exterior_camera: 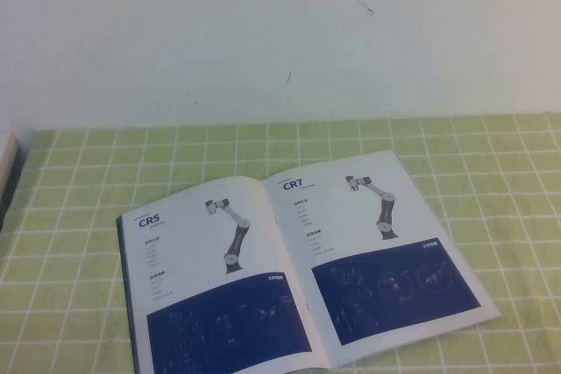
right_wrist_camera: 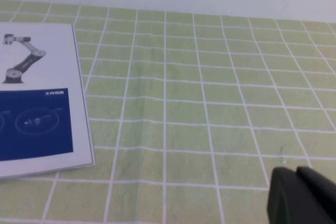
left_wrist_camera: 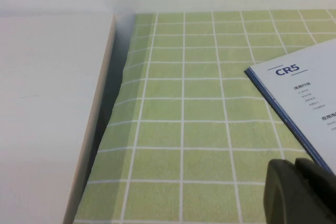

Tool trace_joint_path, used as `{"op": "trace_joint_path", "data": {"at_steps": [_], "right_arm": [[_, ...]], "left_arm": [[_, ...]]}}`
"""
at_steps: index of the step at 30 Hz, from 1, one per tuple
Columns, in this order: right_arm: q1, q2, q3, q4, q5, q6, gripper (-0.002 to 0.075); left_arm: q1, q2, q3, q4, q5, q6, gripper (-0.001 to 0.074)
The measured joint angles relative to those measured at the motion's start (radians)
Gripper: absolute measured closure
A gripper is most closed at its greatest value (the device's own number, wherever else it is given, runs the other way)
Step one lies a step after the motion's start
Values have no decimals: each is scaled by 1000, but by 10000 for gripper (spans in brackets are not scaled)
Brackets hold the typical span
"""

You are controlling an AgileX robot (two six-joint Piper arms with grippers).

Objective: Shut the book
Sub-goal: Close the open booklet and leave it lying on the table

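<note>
Closest in, the left gripper (left_wrist_camera: 302,192) is down low at the outer edge of the book (exterior_camera: 302,273), only a dark corner of it in frame. I cannot tell how wide it is, or whether it touches the paper. The right gripper (right_wrist_camera: 302,195) hangs over bare cloth (right_wrist_camera: 210,103), well apart from the book's right-hand corner, and I cannot tell its width either. Neither arm shows in the high view.

Now the book itself: it sits at the near middle of the tabletop, wide open and face up. The CR5 page (exterior_camera: 202,251) is on the robot's left and the CR7 page (exterior_camera: 368,225) on its right, both lying flat either side of the gutter (exterior_camera: 285,243). So nothing of the closing is done yet. No page is lifted and no cover is turned. One half has to be caught at its free edge and swung over the gutter onto the other, and I would judge the whole job is ahead.

Room to work looks generous. The book's outer edges lie flat on the cloth with open squares on both sides and beyond the far edge. On the left, a white panel (left_wrist_camera: 52,103) rises at the cloth's border, near enough to mind on a wide sweep. Farthest back, the cloth ends at a plain wall (exterior_camera: 263,32).
</note>
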Motion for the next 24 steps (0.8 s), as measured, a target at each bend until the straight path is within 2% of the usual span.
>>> {"op": "trace_joint_path", "data": {"at_steps": [24], "right_arm": [[0,0,0,-7,-4,0,729]], "left_arm": [[0,0,0,15,-2,16,738]]}}
